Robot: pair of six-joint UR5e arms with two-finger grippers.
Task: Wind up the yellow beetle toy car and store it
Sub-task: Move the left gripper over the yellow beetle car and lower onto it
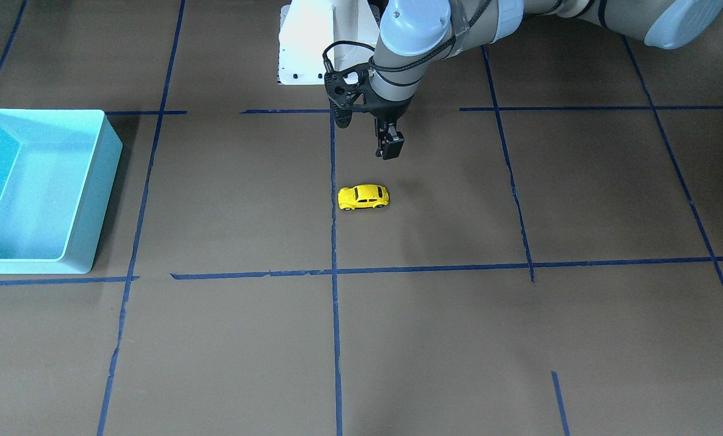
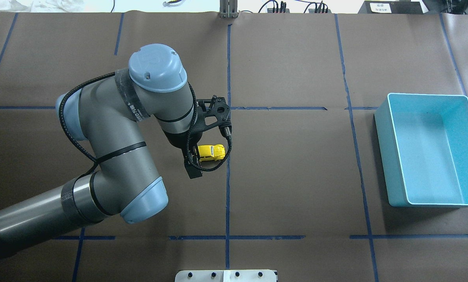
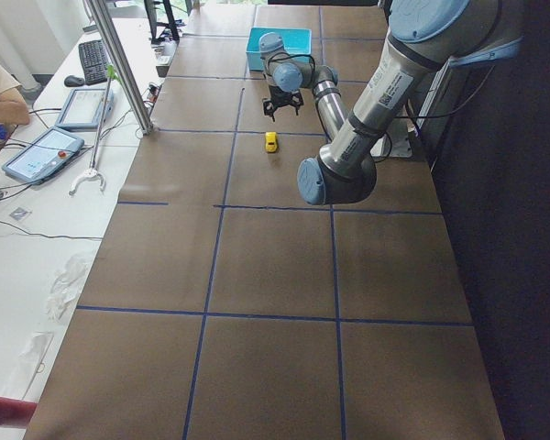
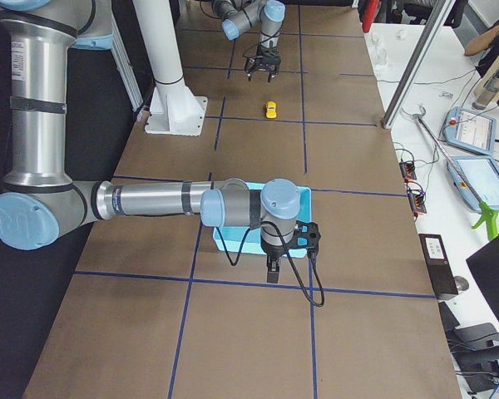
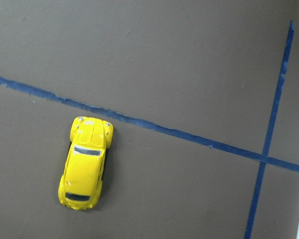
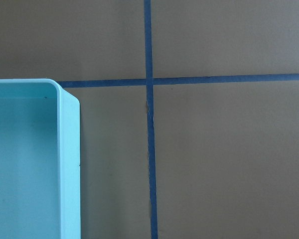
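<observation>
Brown paper table (image 1: pixel 434 339), marked off in squares by blue tape. Found the tiny yellow beetle toy car (image 1: pixel 363 197) upright on its wheels near the middle, its nose just beside a blue tape line (image 1: pixel 333 242), with bare paper open on every side. Saw the left gripper (image 1: pixel 389 151) hanging above the table near the car, apart from it, fingers wide open and gripping nothing. Noted the empty, rectangular turquoise plastic bin (image 1: pixel 98 200) well apart from the car, toward the robot's right end of the table, with free paper between them. Spotted the right gripper (image 4: pixel 272 273) only in the right side view, just beside the bin's near wall; its fingers were wide open. Made out pale lettering on a black band (image 2: pixel 134 107) around the left arm, too small to read.
</observation>
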